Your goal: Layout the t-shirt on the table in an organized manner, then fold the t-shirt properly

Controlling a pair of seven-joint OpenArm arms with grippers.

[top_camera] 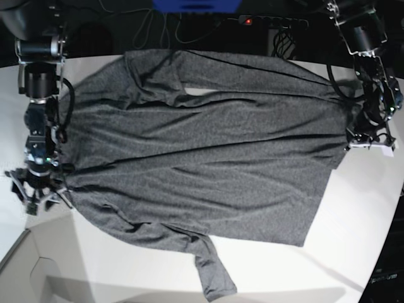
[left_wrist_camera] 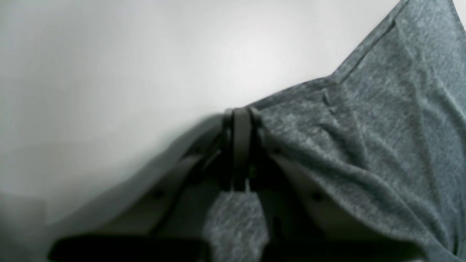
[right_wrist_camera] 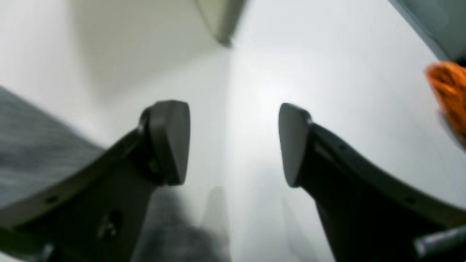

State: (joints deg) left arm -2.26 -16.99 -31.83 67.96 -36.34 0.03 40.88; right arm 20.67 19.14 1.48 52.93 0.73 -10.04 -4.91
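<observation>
The heathered charcoal-grey jersey t-shirt lay spread across the smooth white table, one sleeve toward six o'clock. At three o'clock the left gripper pinched the shirt's hem, jaws pressed together. At nine o'clock the right gripper stood spread wide, holding nothing.

The heathered charcoal-grey jersey t-shirt is thin, matt cloth, soft and finely wrinkled. Beneath it the plain white counter looks smooth with a faint sheen. The right gripper has dark, matt plastic-looking fingers.
</observation>
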